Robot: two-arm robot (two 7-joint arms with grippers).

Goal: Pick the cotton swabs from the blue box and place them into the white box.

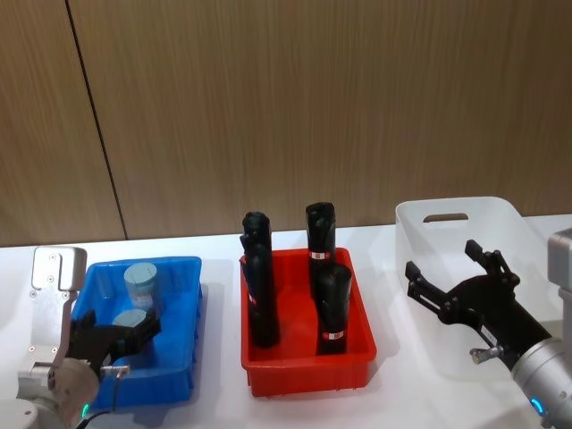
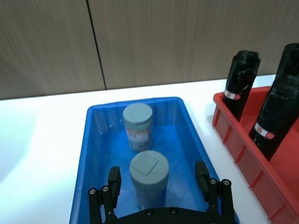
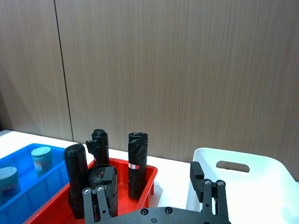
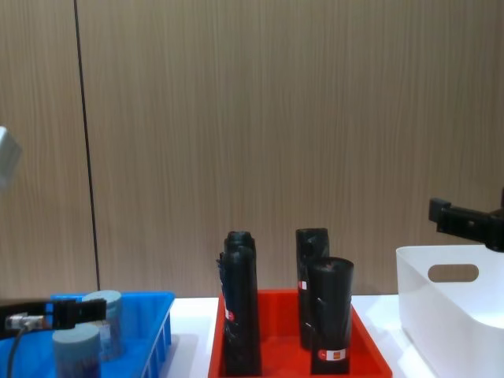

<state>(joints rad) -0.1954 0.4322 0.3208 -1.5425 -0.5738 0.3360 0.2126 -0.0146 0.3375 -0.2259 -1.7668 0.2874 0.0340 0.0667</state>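
Observation:
Two cotton swabs jars with pale blue-grey lids stand in the blue box (image 1: 183, 295) at the table's left. The near jar (image 2: 148, 175) sits between the spread fingers of my left gripper (image 2: 158, 179), which is open and straddles it with a gap on each side. The far jar (image 2: 138, 126) stands free behind it. In the head view the left gripper (image 1: 121, 328) hangs low over the near jar (image 1: 130, 319). My right gripper (image 1: 441, 259) is open and holds nothing, hovering at the left part of the white box (image 1: 500, 219).
A red tray (image 1: 304, 362) with several tall black rolls (image 1: 331, 308) stands between the two boxes. A wooden wall rises behind the table. White tabletop shows around the containers.

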